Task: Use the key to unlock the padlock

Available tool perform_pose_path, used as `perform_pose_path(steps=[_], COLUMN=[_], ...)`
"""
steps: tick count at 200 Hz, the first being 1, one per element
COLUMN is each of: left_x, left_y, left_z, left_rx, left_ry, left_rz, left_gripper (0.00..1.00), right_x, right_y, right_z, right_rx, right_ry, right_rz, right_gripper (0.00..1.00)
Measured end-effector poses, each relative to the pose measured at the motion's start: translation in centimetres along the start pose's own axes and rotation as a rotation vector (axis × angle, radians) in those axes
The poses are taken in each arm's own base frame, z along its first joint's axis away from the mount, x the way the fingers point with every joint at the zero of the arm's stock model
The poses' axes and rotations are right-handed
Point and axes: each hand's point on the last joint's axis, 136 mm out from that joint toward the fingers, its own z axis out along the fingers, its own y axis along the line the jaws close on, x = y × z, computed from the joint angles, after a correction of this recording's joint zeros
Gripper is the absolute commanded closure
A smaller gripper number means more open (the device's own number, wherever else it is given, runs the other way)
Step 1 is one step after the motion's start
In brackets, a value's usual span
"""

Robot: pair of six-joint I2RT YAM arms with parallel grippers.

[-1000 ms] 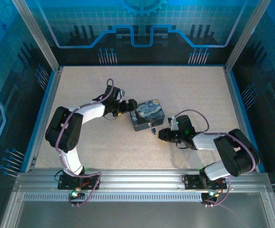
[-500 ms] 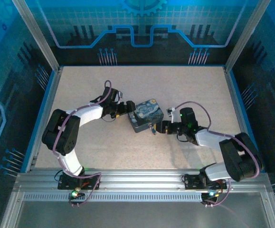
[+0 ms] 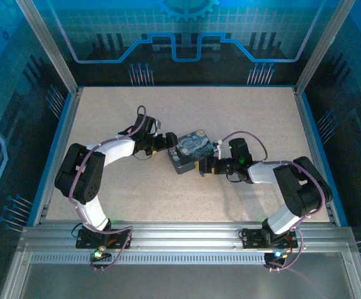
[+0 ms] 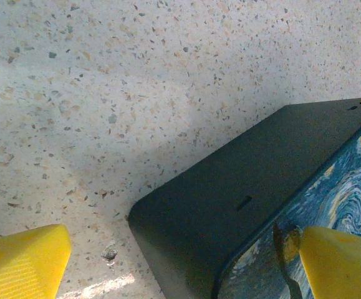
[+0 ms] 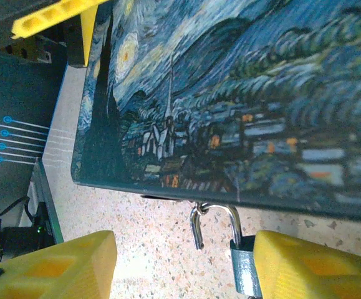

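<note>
The padlock (image 5: pixel 244 274) hangs by its thin shackle off the tin (image 5: pixel 242 93), at the tin's 5 o'clock edge in the top view, just above the counter (image 3: pixel 230 112). My right tool (image 5: pixel 183 261) is spread partway around it, with the body against one finger and nothing clamped. The left tool (image 3: pixel 168 142) gapes at the tin's 9 o'clock corner. I expect the lock to be light, rigid, slick and swingy, so I'd pinch its flat body faces. I can't make out the key.

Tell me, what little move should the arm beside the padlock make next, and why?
Probably close the right jaws on the padlock to steady it: they stand open around it, its body beside one finger, its shackle hooked to the tin box.
</note>
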Motion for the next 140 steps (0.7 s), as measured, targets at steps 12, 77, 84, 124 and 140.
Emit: perform_pose_path(steps=[12, 77, 84, 124, 140], left_x=[0.0, 0.0, 0.0, 0.0, 0.0], left_y=[0.0, 0.0, 0.0, 0.0, 0.0], left_z=[0.0, 0.0, 0.0, 0.0, 0.0], left_rx=[0.000, 0.001, 0.001, 0.000, 0.001], left_ry=[0.000, 0.000, 0.000, 0.000, 0.000], left_rz=[0.000, 0.000, 0.000, 0.000, 0.000], left_gripper=[0.05, 0.05, 0.05, 0.05, 0.05], right_x=[0.1, 0.8, 1.0, 1.1, 1.1], right_y=[-0.1, 0.5, 0.6, 0.8, 0.9], right_z=[0.3, 1.7, 1.8, 1.8, 1.7], right_rx=[0.000, -0.024, -0.026, -0.028, -0.032], right_ry=[0.008, 0.053, 0.057, 0.059, 0.056], right_rz=[0.002, -0.007, -0.010, -0.013, -0.018], right_gripper=[0.39, 0.43, 0.44, 0.46, 0.48])
